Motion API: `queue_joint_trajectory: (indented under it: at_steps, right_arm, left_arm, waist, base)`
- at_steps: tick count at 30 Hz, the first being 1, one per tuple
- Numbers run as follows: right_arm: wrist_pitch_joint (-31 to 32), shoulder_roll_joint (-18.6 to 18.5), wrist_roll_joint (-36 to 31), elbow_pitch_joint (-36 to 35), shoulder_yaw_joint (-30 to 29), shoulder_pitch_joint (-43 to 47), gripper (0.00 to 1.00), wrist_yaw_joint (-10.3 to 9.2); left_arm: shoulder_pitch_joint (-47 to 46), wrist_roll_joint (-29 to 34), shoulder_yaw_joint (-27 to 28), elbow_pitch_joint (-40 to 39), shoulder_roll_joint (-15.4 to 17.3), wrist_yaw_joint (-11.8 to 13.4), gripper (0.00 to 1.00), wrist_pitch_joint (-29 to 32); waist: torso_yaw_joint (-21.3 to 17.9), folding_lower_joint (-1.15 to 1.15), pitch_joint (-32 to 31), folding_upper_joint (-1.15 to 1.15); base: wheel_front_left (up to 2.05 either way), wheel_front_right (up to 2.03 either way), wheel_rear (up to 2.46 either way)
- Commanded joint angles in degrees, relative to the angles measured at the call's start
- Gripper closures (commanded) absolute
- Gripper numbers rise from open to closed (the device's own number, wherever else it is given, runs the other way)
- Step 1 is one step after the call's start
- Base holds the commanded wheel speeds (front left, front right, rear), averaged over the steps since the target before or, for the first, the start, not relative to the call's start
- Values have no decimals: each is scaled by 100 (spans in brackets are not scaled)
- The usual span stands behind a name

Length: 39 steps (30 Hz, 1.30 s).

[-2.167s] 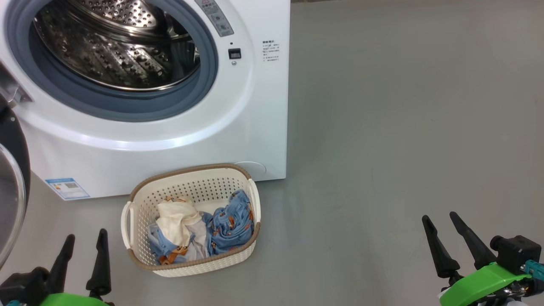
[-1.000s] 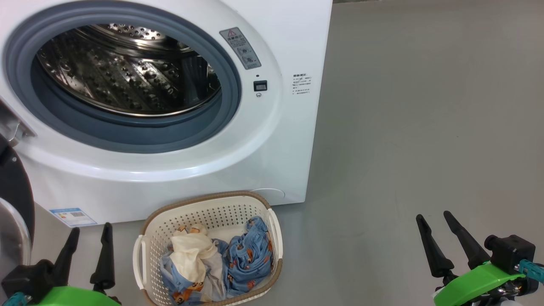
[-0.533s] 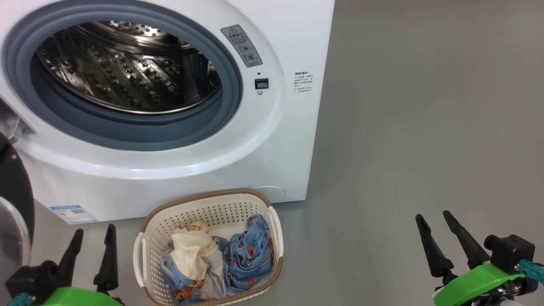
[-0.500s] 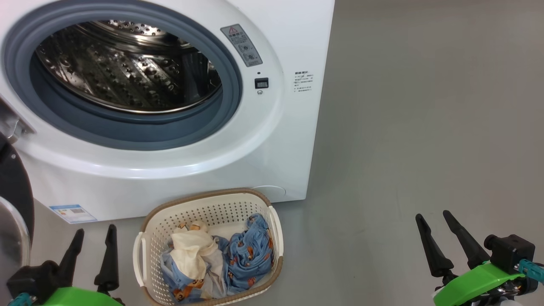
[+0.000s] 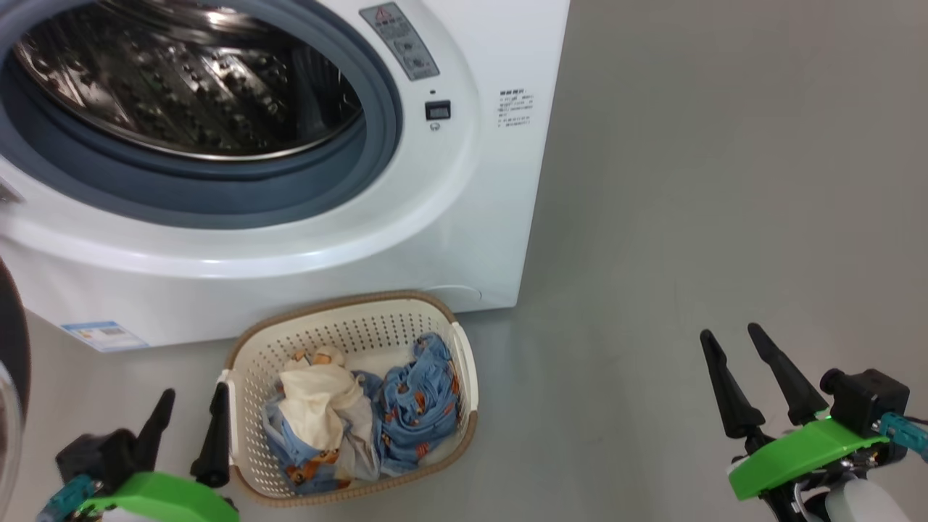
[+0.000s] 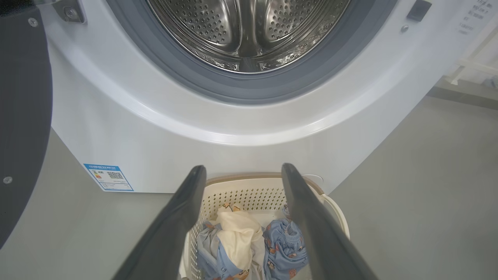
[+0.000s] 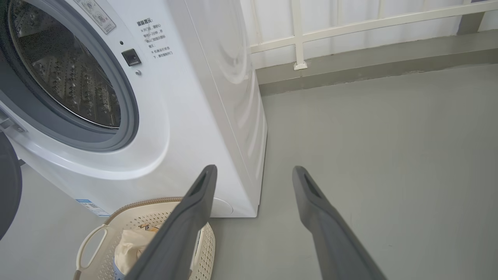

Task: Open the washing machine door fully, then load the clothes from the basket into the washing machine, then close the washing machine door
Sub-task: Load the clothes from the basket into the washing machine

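Clothes [image 5: 362,417] lie heaped in the basket [image 5: 348,304], which stands on the floor [image 5: 689,217] just to the right of my left gripper [image 5: 194,397]. Its near handle is right beside my inner finger, and I cannot tell whether they touch. That gripper is spread wide and holds nothing. Seen along its fingers from the wrist, the basket's mouth lies ahead and below, framed between them. I judge the arm is set here for that reason: a short reach forward and down would put a fold of blue or cream cloth between the fingers.

My right gripper [image 5: 732,348] is likewise spread and empty. It sits over bare floor with the basket well off to its left, clear of the loading arm.

The washing machine [image 5: 464,217] rises just beyond the basket, ahead of both grippers. Its door [image 6: 23,116] is swung out to the left of my left gripper, so the opening step looks done. The steel drum [image 5: 181,80] is bare, so loading has not begun. With the basket under the opening, each lift is short. The cloth is soft and tangled, so one pinch may drag up several pieces.
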Motion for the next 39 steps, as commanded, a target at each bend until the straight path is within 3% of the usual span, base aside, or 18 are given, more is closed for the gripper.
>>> queue_joint_trajectory:
  at_steps: [1, 18, 39]
  right_arm:
    - [-70, -22, -56, -156, 110, -175, 0, 9]
    - [-70, 192, -291, -287, 204, -1069, 0, 9]
    - [-70, 323, -488, -506, 175, -1606, 0, 9]
  left_arm:
    - [-323, -55, 81, 16, 141, -9, 0, -37]
    - [-2168, -863, -1135, 1979, 416, -9, 0, -37]
    - [-3701, -2186, -3002, 3608, 631, -9, 0, -14]
  waist:
    - [-28, 0, 259, 0]
    - [-118, 0, 1837, 0]
    - [-242, 0, 2966, 0]
  base:
    - [0, 0, 0]
    - [0, 0, 0]
    - [0, 0, 0]
